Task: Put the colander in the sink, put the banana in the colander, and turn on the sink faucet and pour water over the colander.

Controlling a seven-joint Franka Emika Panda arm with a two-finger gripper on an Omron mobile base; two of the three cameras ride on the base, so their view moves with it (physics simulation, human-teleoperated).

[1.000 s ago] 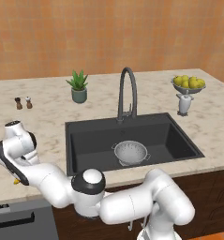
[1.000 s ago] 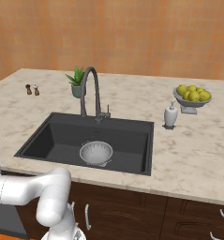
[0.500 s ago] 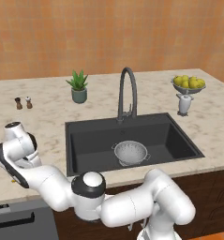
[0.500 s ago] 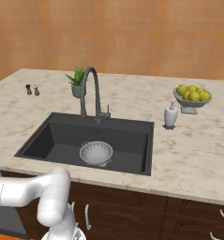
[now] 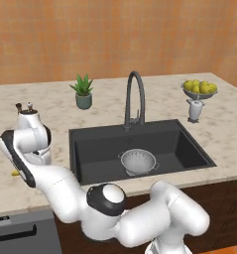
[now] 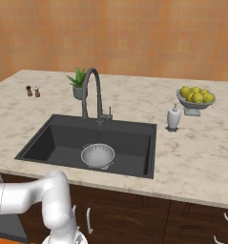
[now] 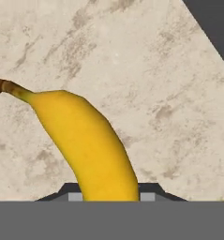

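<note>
The arm bends down over the left counter and hides most of the banana (image 5: 14,173), so only a bit of yellow peeks out beside it; up close the banana (image 7: 87,145) is held up off the marble between the gripper (image 7: 108,196) tips. The holey metal colander (image 5: 138,161) sits in the black sink (image 5: 184,149), below the thin curved faucet (image 5: 134,99). A plant (image 5: 83,91), a soap bottle (image 6: 173,117) and a fruit bowl (image 6: 195,98) stand behind.

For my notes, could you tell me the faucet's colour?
Dark grey faucet, clearest in the right base view.
</note>
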